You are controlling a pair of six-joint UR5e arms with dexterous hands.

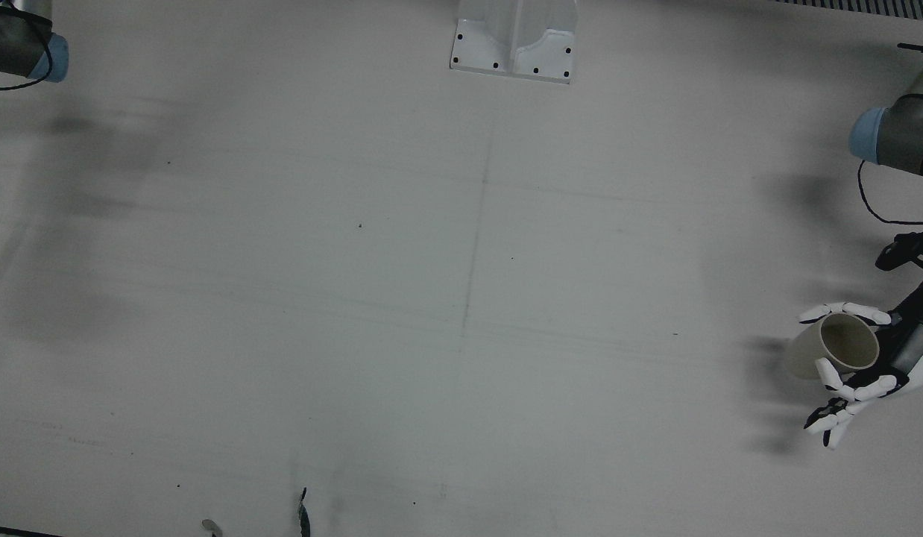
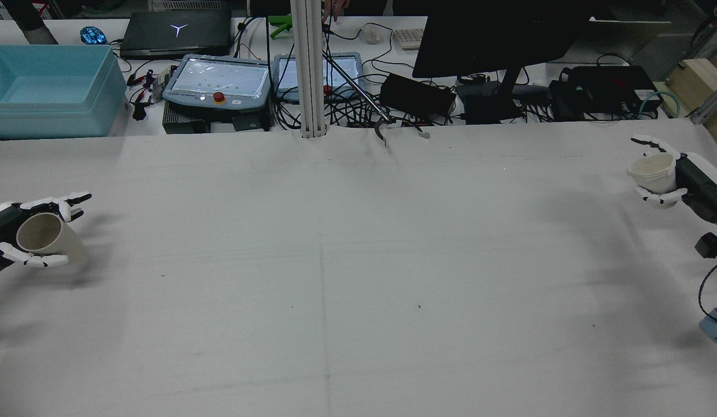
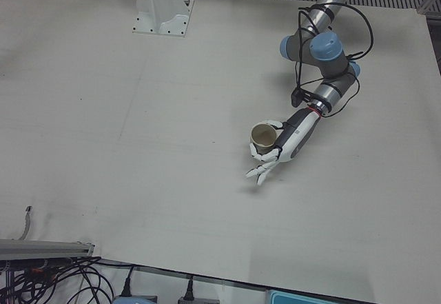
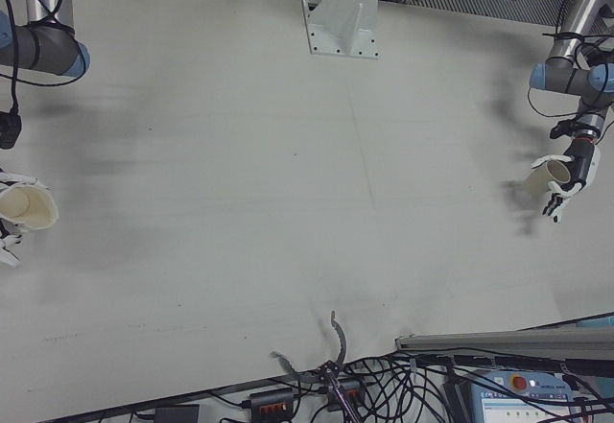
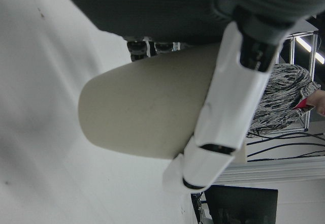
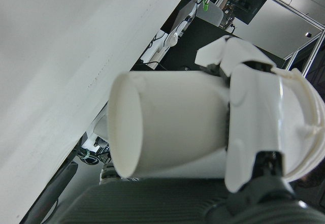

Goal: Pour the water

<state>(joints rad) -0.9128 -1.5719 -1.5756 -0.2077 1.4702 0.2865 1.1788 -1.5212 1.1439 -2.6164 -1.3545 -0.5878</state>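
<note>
My left hand [image 2: 2, 230] is shut on a beige cup [image 2: 44, 236] at the table's far left edge in the rear view. The cup is tilted, its mouth turned up and outward. The front view shows the same hand [image 1: 868, 373] and cup [image 1: 834, 348] at its right edge, and the left-front view shows the hand [image 3: 284, 147] and cup [image 3: 264, 136] too. My right hand [image 2: 691, 180] is shut on a white cup [image 2: 654, 172], held tilted at the far right edge. The right hand view shows this cup [image 6: 167, 132] with fingers [image 6: 259, 127] wrapped round it.
The white table [image 2: 347, 260] stretches wide between the two hands. A white pedestal [image 1: 515, 41] is bolted at its rear middle. Beyond the front edge lie a blue bin [image 2: 48, 90], pendants [image 2: 219, 81], a monitor [image 2: 497, 35] and cables.
</note>
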